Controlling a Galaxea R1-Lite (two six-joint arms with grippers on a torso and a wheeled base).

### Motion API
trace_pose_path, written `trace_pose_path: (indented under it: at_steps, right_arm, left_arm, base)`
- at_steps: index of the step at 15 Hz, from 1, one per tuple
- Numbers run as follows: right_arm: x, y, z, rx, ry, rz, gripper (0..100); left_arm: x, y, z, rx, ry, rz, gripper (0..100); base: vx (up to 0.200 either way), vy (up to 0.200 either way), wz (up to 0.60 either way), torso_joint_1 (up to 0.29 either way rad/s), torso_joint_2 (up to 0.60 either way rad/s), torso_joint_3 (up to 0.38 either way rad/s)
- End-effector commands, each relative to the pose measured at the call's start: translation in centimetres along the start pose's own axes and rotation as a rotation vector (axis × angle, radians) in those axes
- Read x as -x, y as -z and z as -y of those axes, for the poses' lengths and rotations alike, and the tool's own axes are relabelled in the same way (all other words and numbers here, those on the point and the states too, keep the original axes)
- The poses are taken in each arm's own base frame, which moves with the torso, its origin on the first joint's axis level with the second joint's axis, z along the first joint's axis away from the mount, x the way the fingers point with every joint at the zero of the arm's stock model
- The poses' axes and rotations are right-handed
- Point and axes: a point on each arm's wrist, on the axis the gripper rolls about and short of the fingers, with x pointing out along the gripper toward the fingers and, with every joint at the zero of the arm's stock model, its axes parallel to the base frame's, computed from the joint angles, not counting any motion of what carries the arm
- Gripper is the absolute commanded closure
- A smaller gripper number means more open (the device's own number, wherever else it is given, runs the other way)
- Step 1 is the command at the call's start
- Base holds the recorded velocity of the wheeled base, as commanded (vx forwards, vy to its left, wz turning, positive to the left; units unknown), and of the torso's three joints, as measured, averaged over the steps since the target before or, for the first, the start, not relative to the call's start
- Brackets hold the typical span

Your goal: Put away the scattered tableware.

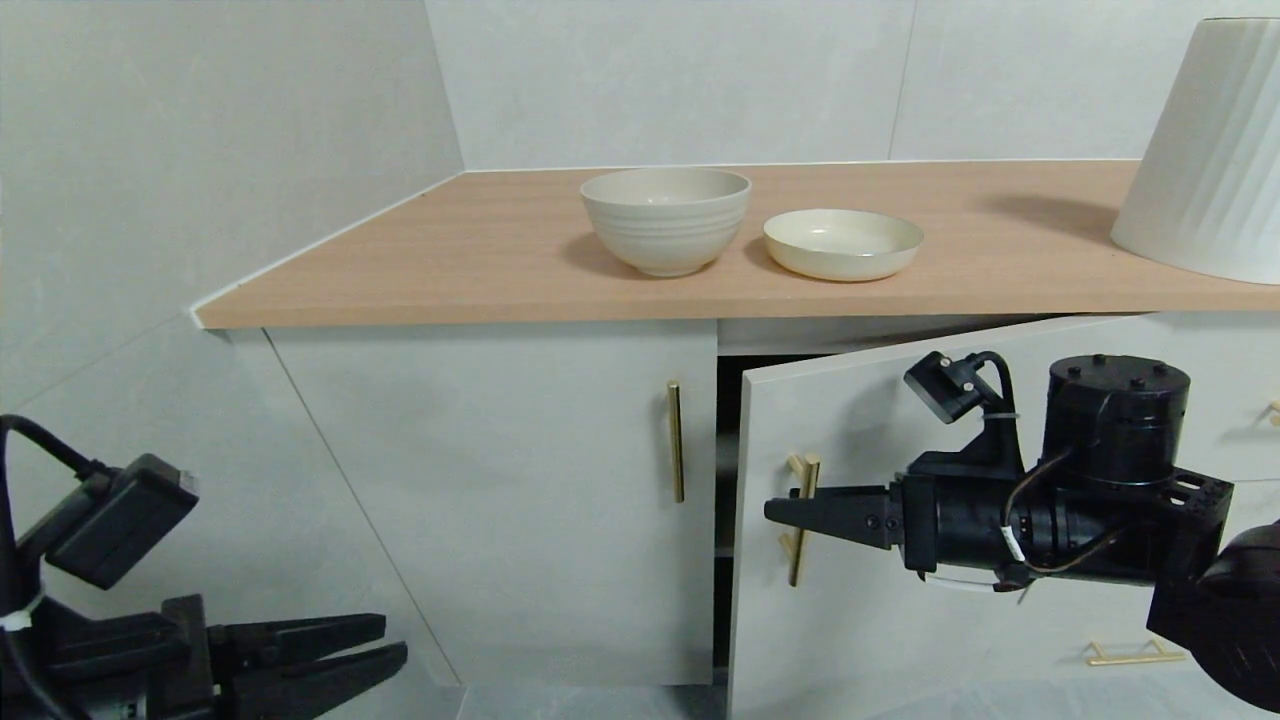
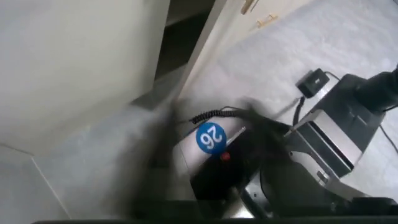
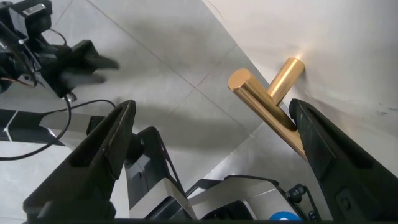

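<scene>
Two pieces of tableware stand on the wooden countertop [image 1: 480,260]: a deep beige ribbed bowl [image 1: 665,218] and, to its right, a shallow cream dish [image 1: 843,243]. My right gripper [image 1: 772,511] is level with the gold handle [image 1: 801,520] of the partly open right cabinet door [image 1: 850,620]. In the right wrist view this gripper [image 3: 211,107] is open, and the gold handle [image 3: 264,96] lies between its fingers, close to one finger [image 3: 323,149]. My left gripper [image 1: 395,642] hangs low at the left, below the counter, open and holding nothing.
The left cabinet door [image 1: 500,500] is shut, with a vertical gold handle [image 1: 676,440]. A dark gap [image 1: 728,480] shows between the two doors. A tall white pleated shade [image 1: 1210,150] stands on the counter's right end. A tiled wall closes the left side.
</scene>
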Motion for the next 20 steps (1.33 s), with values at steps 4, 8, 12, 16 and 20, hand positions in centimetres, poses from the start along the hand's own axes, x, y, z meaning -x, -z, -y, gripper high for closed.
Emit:
trace_pose_path:
  at_steps: [4, 8, 12, 16, 20]
  right_arm:
    - [0.0, 0.0, 0.0, 0.002, -0.002, 0.000, 0]
    - [0.1, -0.1, -0.3, 0.008, -0.006, 0.004, 0]
    - [0.1, 0.0, -0.2, 0.004, -0.003, 0.002, 0]
    - [0.2, 0.1, -0.2, 0.025, -0.002, 0.000, 0]
    - [0.2, 0.3, -0.1, 0.031, 0.001, -0.008, 0]
  left_arm:
    - [-3.8, -2.9, -0.5, -0.065, 0.005, 0.041, 100]
    - [-10.2, -6.0, -2.3, -0.051, -0.003, 0.033, 100]
    - [-12.6, -5.8, -2.7, -0.022, 0.019, -0.022, 100]
    - [-17.3, -3.5, -0.9, 0.008, 0.142, 0.002, 100]
    - [-21.7, -1.1, -0.6, 0.044, 0.217, 0.093, 100]
  base:
    - [0.000, 0.000, 0.00, 0.000, 0.00, 0.000]
    - [0.000, 0.000, 0.00, 0.000, 0.00, 0.000]
    - [0.000, 0.000, 0.00, 0.000, 0.00, 0.000]
    - [0.000, 0.000, 0.00, 0.000, 0.00, 0.000]
    - [0.000, 0.000, 0.00, 0.000, 0.00, 0.000]
